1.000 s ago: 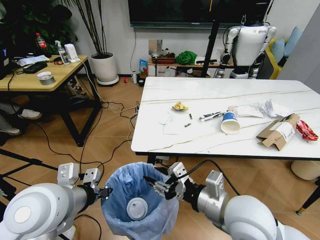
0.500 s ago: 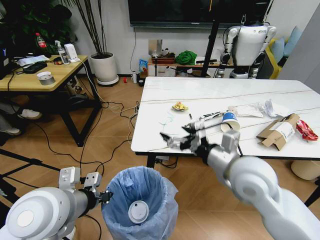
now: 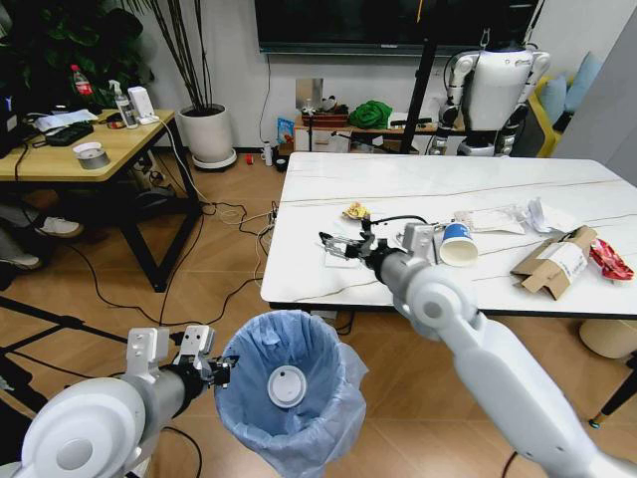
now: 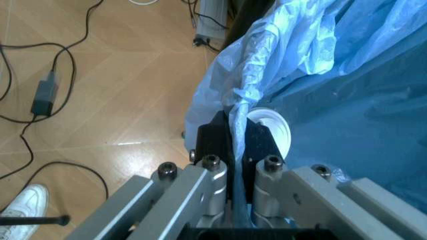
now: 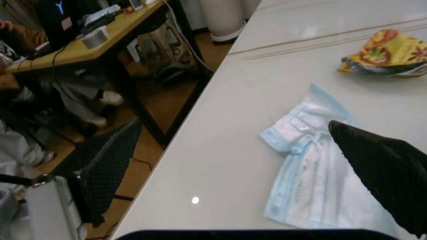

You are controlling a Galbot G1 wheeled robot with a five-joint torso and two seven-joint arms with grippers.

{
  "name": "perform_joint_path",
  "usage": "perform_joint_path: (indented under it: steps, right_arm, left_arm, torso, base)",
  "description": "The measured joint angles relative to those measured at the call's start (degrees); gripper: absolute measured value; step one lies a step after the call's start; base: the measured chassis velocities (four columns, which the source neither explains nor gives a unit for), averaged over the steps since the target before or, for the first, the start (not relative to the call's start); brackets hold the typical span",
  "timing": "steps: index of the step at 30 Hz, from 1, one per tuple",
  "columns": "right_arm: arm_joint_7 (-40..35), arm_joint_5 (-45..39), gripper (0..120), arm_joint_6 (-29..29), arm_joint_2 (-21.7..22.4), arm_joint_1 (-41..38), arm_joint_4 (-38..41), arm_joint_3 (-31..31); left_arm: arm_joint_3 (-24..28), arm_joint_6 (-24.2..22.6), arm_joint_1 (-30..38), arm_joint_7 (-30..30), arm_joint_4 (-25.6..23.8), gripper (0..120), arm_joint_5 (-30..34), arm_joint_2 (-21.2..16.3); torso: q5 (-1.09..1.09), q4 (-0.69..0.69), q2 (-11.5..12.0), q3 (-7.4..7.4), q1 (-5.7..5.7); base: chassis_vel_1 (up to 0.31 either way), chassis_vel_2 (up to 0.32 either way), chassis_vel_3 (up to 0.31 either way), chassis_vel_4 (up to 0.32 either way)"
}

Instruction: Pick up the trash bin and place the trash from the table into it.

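**A:** Item one, the jaws?

**B:** Left gripper [image 4: 235, 150] — clamped on the rim of the trash bin [image 3: 289, 398], blue liner pinched between its black pads. Held low by the floor, just off the near edge of the table [image 3: 328, 189]; my reading is that the bin is carried there so litter has a short trip off the tabletop. A white lid [image 3: 287, 385] already lies inside.

**A:** Item two?

**B:** Right gripper [image 3: 338, 245] — spread wide, nothing between its fingers, reaching out over the table's near-left part. The right wrist view puts one dark finger [image 5: 387, 175] over a pale blue-and-white wrapper [image 5: 307, 180] and the other finger out beyond the table edge. Likely lining up to straddle that wrapper; whether the finger touches it, I cannot tell.

**A:** Remaining stock on the table?

**B:** Yellow scrap [image 3: 355, 211] just beyond the gripper; paper cup [image 3: 459, 244] on its side; clear wrappers [image 3: 493, 220] and tissue [image 3: 547, 215] behind it; cardboard box [image 3: 554, 263]; red wrapper [image 3: 609, 260] at the far right.

**A:** Anything obscured?

**B:** The right arm covers the table just left of the cup, so small items there cannot be listed. The bin's base is cut off at the frame edge, and its liner hides the wall, so I cannot confirm what else lies inside.
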State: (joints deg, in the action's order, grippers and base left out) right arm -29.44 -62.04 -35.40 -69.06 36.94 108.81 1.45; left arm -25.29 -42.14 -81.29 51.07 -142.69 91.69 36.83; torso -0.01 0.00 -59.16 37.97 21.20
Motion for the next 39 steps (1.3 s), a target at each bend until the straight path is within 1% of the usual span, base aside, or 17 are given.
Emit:
perform_joint_path:
  steps: [1,3,6,7,9,14,26,28,30,31,37,38,39]
  right_arm:
    - [-0.6,0.0,100,0.0,-1.5,-0.6,-1.2,0.5]
    - [-0.8,0.0,100,0.1,-1.9,-0.8,-1.6,0.6]
    - [-2.5,0.4,100,0.1,-4.7,-2.2,-5.3,1.7]
    - [-2.6,0.7,100,0.1,-5.0,-2.3,-5.8,1.7]
    - [-2.8,1.0,100,0.1,-5.2,-2.5,-6.5,1.8]
    - [-3.0,2.9,100,-0.1,-5.5,-3.4,-11.5,1.3]
    - [-2.8,3.9,99,-0.2,-5.5,-3.7,-15.4,0.2]
    - [-2.7,4.1,94,-0.2,-5.5,-3.7,-16.0,0.1]
    - [-2.6,4.3,87,-0.2,-5.4,-3.7,-16.5,0.1]
    - [-2.6,4.3,87,-0.2,-5.4,-3.7,-16.5,0.1]
    - [-2.5,5.3,62,-0.1,-5.4,-3.6,-17.4,0.1]
    - [-2.5,5.3,62,-0.1,-5.4,-3.6,-17.4,0.1]
    - [-2.5,5.5,58,-0.1,-5.4,-3.6,-17.4,0.1]
  left_arm:
    - [0.4,0.0,0.0,0.0,0.0,0,-0.2,0.0]
    - [0.6,0.0,0.0,0.1,0.0,0,-0.3,0.0]
    - [1.4,0.0,-0.6,0.9,0.0,0,-0.7,-0.1]
    - [1.5,0.0,-0.7,1.0,-0.1,0,-0.8,-0.1]
    - [1.5,0.0,-0.8,1.1,-0.1,0,-0.9,-0.1]
    - [2.2,0.0,-0.8,1.6,-0.2,0,-1.2,-0.4]
    - [4.2,0.0,-0.4,1.5,1.4,0,-2.1,0.3]
    - [4.2,0.0,-0.4,1.5,1.5,0,-2.1,0.3]
    - [4.1,0.0,-0.4,1.5,1.5,0,-2.1,0.3]
    - [4.1,0.0,-0.4,1.5,1.5,0,-2.1,0.3]
    - [4.2,0.0,-0.4,1.4,1.2,0,-1.8,0.4]
    - [4.2,0.0,-0.4,1.4,1.2,0,-1.8,0.4]
    - [4.2,0.0,-0.4,1.4,1.2,0,-1.8,0.4]
  torso:
    - [-0.01,0.0,0.0,0.0,0.0]
    - [0.0,0.0,0.0,0.0,0.0]
    - [0.0,0.01,0.0,0.0,0.0]
    - [0.0,0.01,0.0,0.0,0.0]
    - [0.0,0.01,0.0,-0.01,0.0]
    - [0.01,-0.01,0.0,-0.01,0.0]
    - [0.01,0.0,0.0,-0.01,-0.01]
    - [0.01,0.0,0.0,-0.01,-0.01]
    - [0.01,0.0,0.0,-0.01,-0.01]
    - [0.01,0.0,0.0,-0.01,-0.01]
    - [0.01,0.0,0.0,-0.01,-0.01]
    - [0.01,0.0,0.0,-0.01,-0.01]
    - [0.01,0.0,0.0,-0.01,-0.01]
  base:
    - [0.0,0.0,0.0,0.0]
    - [0.0,0.0,0.0,0.0]
    - [0.0,0.0,0.0,0.0]
    - [0.0,0.0,0.0,0.0]
    - [0.0,0.0,0.0,0.0]
    - [0.0,0.0,0.0,0.0]
    - [0.0,0.0,0.0,0.0]
    - [0.0,0.0,0.0,0.0]
    - [0.0,0.0,0.0,0.0]
    - [0.0,0.0,0.0,0.0]
    - [0.0,0.0,0.0,0.0]
    - [0.0,0.0,0.0,0.0]
    - [0.0,0.0,0.0,0.0]
